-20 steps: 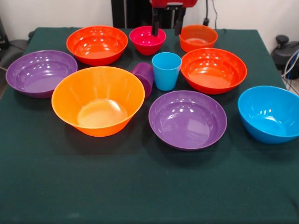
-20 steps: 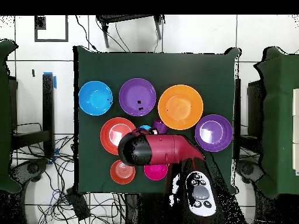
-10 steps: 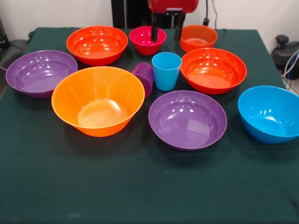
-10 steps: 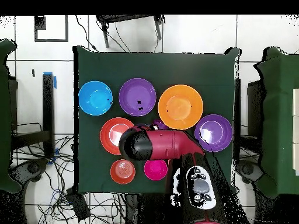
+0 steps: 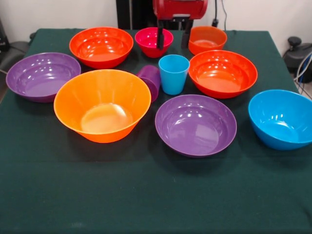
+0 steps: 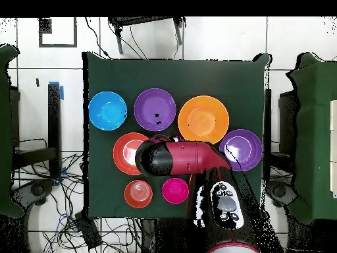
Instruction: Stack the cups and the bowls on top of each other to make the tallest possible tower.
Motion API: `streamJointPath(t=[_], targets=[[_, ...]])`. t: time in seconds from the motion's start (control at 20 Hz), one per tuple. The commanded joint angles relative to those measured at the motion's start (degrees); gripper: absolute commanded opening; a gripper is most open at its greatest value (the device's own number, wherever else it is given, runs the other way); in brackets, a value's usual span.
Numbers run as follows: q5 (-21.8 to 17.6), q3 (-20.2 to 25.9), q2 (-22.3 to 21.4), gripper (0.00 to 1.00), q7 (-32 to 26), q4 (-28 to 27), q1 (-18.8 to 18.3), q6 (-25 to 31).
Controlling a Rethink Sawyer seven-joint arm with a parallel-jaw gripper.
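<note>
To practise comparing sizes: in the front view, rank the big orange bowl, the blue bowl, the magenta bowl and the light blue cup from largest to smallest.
1. Big orange bowl.
2. Blue bowl.
3. Magenta bowl, though it stands farthest from the camera, so it may look smaller than it is.
4. Light blue cup, the narrowest, yet taller than the magenta bowl.

Glossy red arm (image 6: pixel 187 158) with black joints and slim dark fingers (image 5: pixel 160 36).
</note>
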Motion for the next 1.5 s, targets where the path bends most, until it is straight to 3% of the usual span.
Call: streamJointPath(t=[0.05, 0.7, 1.5], targets=[[-1.57, 4.74, 4.11, 1.00, 0.54, -3.19, -1.12, 3.25], [-3.84, 6.71, 4.39, 1.00, -2.48, -1.97, -5.14, 1.15], [-4.07, 7.05, 6.61, 1.00, 0.72, -3.03, -3.70, -2.25]])
